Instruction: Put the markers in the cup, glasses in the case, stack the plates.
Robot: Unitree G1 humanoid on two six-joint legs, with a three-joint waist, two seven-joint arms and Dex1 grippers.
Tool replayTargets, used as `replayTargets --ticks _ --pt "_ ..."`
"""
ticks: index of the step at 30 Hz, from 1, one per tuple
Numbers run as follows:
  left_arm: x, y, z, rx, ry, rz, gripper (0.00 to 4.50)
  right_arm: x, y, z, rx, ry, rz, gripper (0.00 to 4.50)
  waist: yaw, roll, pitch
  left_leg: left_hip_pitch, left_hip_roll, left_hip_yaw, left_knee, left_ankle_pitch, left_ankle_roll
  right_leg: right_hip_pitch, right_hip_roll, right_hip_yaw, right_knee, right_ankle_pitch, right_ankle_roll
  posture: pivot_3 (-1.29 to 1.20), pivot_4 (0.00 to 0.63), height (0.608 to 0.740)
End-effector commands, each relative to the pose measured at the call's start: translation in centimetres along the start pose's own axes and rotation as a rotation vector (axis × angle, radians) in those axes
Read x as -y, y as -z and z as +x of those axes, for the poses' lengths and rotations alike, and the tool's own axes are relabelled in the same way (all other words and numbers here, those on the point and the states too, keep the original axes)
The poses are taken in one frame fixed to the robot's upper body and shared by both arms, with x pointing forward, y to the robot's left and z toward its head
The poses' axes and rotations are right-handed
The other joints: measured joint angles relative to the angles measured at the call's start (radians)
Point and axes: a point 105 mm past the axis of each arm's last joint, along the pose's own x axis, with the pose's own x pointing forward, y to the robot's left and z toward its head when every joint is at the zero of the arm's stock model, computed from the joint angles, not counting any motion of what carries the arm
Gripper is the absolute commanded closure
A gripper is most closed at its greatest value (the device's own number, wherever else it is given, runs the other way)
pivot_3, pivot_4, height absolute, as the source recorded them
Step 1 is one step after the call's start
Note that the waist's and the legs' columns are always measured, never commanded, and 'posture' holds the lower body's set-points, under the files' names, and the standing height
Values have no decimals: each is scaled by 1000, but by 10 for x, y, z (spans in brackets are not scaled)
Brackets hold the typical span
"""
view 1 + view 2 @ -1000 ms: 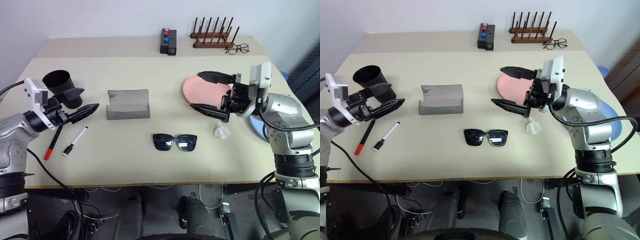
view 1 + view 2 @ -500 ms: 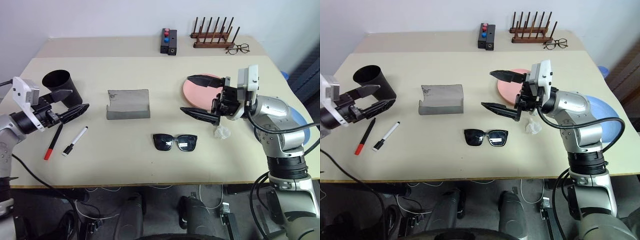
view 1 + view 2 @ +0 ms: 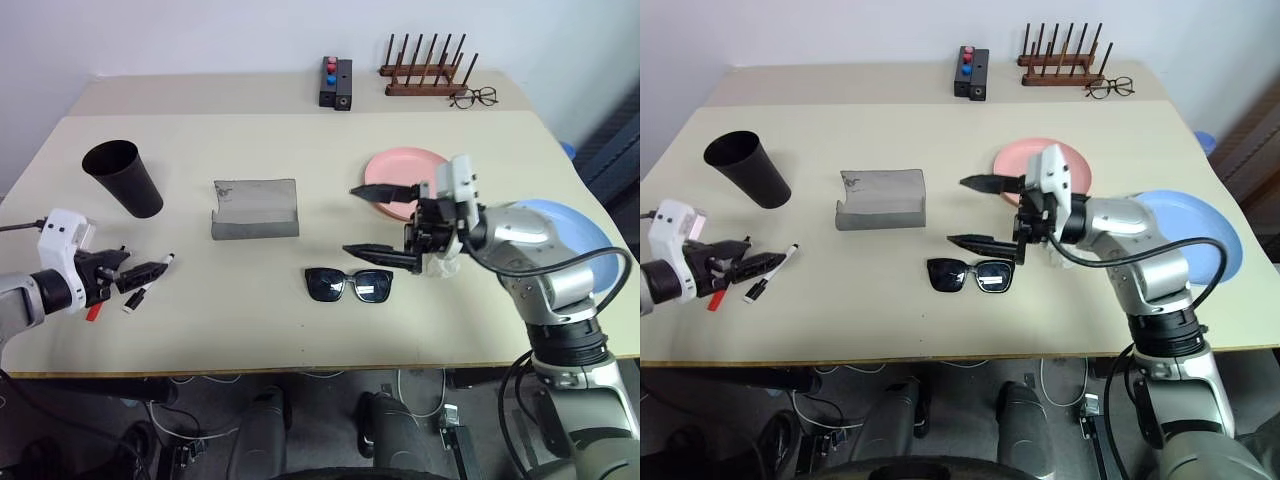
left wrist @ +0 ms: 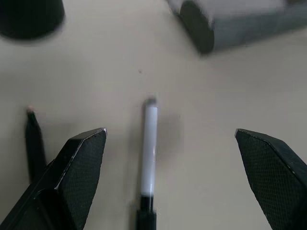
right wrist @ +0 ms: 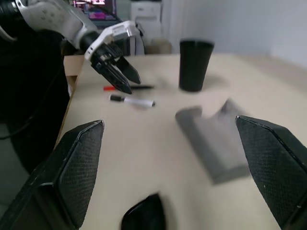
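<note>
My left gripper [image 3: 138, 271] hangs open and low over the markers, with the white marker [image 4: 148, 146] lying between its fingers on the table. The red marker [image 3: 716, 298] lies just beside it. Behind them the black cup [image 3: 125, 177] stands upright. The grey case [image 3: 256, 208] lies with its flap open at the table's middle. In front of it rest the black glasses [image 3: 349, 284], folded flat. Just above and behind the glasses my right gripper [image 3: 350, 220] stands open, pointing left, with nothing in it. The pink plate [image 3: 400, 163] lies behind that gripper. The blue plate [image 3: 1200, 225] lies at the right edge, partly under my right arm.
A crumpled bit of white paper [image 3: 445, 266] lies by my right wrist. At the back stand a wooden rack [image 3: 425, 75], wire-framed spectacles [image 3: 475, 97] and a black box [image 3: 336, 83] with red and blue knobs.
My left gripper has dropped from beside the cup toward the markers and tipped downward. My right gripper has moved left and down, from over the pink plate to above the glasses.
</note>
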Motion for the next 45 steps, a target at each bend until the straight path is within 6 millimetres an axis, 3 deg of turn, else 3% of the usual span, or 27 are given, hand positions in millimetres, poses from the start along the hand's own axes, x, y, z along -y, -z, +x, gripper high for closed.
replayTargets --ticks 1,16,20,26,30,38,41,45 --pt "3 -3 -5 -24 -2 48 53 -4 -7 2 13 -3 -23 0 1 0 0 0 0 0 0 0 0 0 0 0 0 0 0 0 150 740" --pt "9 9 14 -95 13 118 53 -3 17 2 -110 54 84 0 3 0 0 0 2 0 1 -2 -3 0 1 0 -1 0 -1 0 150 740" --pt "12 14 18 -125 25 145 1315 -1 17 -3 -117 72 83 0 3 0 0 0 2 0 1 -2 -3 0 1 0 -1 0 -1 0 150 740" --pt "17 9 19 -118 31 154 4330 2 15 -6 -100 74 64 0 3 0 0 0 2 0 1 -2 -3 0 1 0 -1 0 -1 0 150 740" --pt "19 -8 18 -28 45 126 4426 5 16 -7 -98 76 57 0 3 0 0 0 2 0 1 -2 -3 0 1 0 -1 0 -1 0 150 740" --pt "15 -73 -1 371 40 197 4426 9 16 -7 -85 81 39 0 3 0 0 -1 2 0 1 0 0 0 2 0 -1 0 -1 0 150 740" --pt "6 -70 -3 351 -23 259 4426 10 17 -9 -86 83 42 0 1 0 0 0 2 0 1 0 0 0 2 0 -1 1 -1 0 150 740" --pt "0 -45 2 218 -43 190 4426 11 17 -11 -87 86 36 0 0 0 0 0 2 0 1 0 0 0 2 0 -1 1 -1 0 150 740"
